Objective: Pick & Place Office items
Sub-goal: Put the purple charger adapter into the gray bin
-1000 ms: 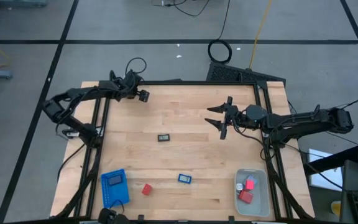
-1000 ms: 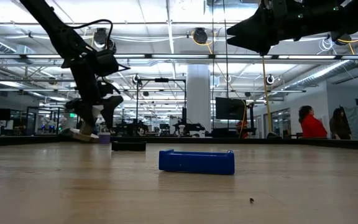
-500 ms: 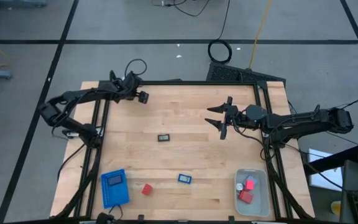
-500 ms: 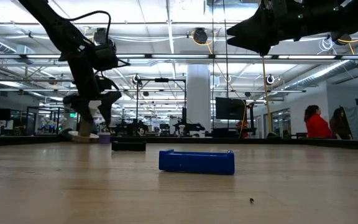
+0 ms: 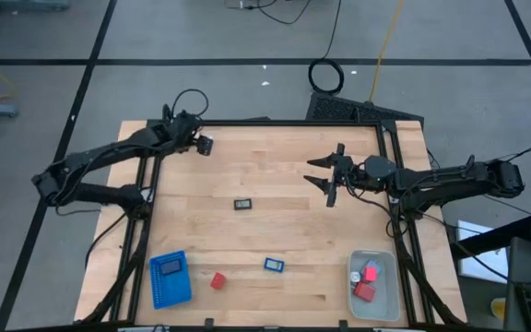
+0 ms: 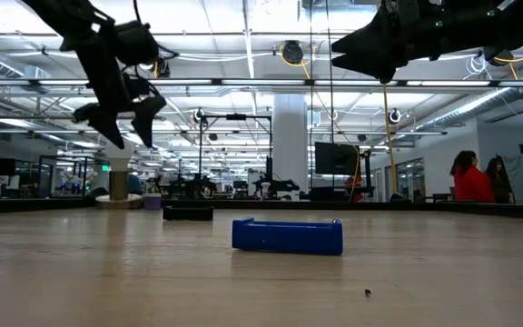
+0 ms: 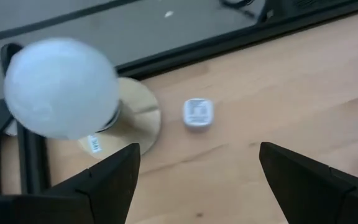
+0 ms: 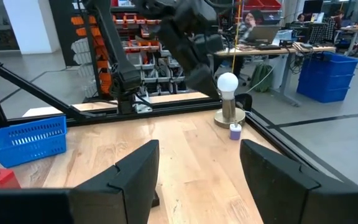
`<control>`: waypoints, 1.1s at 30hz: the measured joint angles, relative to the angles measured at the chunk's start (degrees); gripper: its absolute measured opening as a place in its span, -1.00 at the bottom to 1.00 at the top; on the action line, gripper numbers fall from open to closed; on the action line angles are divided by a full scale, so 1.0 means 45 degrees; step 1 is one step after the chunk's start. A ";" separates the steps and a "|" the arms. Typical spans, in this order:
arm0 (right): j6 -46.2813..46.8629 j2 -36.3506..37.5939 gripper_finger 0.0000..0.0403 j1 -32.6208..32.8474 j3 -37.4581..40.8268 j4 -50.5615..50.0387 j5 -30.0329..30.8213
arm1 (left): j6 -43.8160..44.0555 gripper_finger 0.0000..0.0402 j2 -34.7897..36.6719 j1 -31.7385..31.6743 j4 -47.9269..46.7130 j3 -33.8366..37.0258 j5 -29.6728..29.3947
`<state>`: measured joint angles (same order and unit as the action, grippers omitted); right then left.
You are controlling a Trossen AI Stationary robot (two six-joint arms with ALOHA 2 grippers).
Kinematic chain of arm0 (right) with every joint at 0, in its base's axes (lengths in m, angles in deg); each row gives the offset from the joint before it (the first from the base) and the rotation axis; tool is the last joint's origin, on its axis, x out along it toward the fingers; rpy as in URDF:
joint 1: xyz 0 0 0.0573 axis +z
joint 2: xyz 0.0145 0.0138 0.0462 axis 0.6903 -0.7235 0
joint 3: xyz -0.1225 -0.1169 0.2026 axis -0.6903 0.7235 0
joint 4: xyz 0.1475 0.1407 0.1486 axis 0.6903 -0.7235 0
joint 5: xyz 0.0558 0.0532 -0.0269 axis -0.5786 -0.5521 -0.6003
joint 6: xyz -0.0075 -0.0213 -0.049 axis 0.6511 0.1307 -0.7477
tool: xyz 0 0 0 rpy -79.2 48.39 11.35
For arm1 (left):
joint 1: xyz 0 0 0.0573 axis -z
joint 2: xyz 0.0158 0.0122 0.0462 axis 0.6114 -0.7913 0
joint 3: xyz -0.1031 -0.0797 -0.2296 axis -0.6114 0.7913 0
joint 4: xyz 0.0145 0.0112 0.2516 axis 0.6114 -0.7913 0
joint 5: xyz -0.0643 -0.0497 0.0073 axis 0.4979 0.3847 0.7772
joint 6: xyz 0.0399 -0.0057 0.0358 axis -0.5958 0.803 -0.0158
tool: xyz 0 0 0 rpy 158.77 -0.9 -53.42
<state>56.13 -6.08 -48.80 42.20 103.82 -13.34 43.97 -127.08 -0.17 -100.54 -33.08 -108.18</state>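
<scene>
the left gripper (image 7: pixel 197 180) is held raised over the white ball (image 7: pixel 61 87) on its tan base, fingers spread wide and empty, with a small pale-blue piece (image 7: pixel 197 114) lying just beside that base. the right gripper (image 5: pixel 330 175) is held above the surface (image 5: pixel 284 221) well apart from the ball, fingers parted and empty. the black piece (image 5: pixel 243 204), blue piece (image 5: pixel 274 265) and red block (image 5: pixel 218 280) are left farther from the ball, on the open surface.

The wooden table (image 5: pixel 293 231) carries scattered pieces — a black rectangular piece (image 5: pixel 243 204) lies well apart from the right tool (image 5: pixel 328 175), toward the left arm's side. A white ball on a tan base (image 7: pixel 73 99) stands just beneath the left tool (image 5: pixel 203 144), a small pale-blue bit (image 7: pixel 197 113) beside it. Farther off lie a blue tray (image 5: pixel 170 277), a red block (image 5: pixel 218 280), a blue piece (image 5: pixel 274 265) and a pale bin (image 5: pixel 385 290)
</scene>
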 joint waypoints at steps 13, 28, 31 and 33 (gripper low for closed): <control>0.0138 0.0000 0.09 0.0000 0.0000 -0.0027 -0.0010 | 0.2094 0.66 0.0819 0.3409 0.0003 0.0064 -0.4068; 0.0263 0.0000 0.09 0.0000 0.0005 -0.0029 -0.0010 | 0.5921 0.66 0.0809 0.5397 0.3284 0.3402 -0.6718; 0.0263 0.0000 0.09 0.0000 0.0005 -0.0029 -0.0005 | 0.5902 0.66 0.0809 0.5638 0.4417 0.3955 -0.6857; 0.0263 0.0000 0.09 0.0000 0.0005 -0.0029 -0.0010 | 0.5872 0.66 0.0804 0.5768 0.4858 0.4208 -0.7085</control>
<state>57.31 -6.08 -48.80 42.22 103.69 -13.39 70.40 -123.46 25.78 -78.67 -14.15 -140.06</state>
